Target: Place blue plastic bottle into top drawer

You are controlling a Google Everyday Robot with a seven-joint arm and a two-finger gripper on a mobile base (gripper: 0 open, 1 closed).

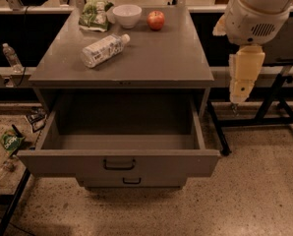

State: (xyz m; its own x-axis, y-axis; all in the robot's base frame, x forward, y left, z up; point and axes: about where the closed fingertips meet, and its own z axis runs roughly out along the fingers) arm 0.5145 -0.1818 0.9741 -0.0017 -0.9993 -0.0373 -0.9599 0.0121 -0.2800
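Note:
The blue plastic bottle [102,49], clear with a pale label and white cap, lies on its side on the grey cabinet top [161,58], left of centre. The top drawer [119,163] is pulled out, and its inside shows nothing in it. My gripper [234,102] hangs pointing down from the cream arm [249,18], just off the cabinet's right edge. It is higher than the cabinet top, far right of the bottle, and holds nothing I can see.
A white bowl [127,14], a red apple [156,19] and a green bag [93,14] sit at the back of the cabinet top. The lower drawer [131,181] is shut. A small clear bottle [10,55] stands far left. Litter [11,141] lies on the floor at left. Black stand legs [277,104] are at right.

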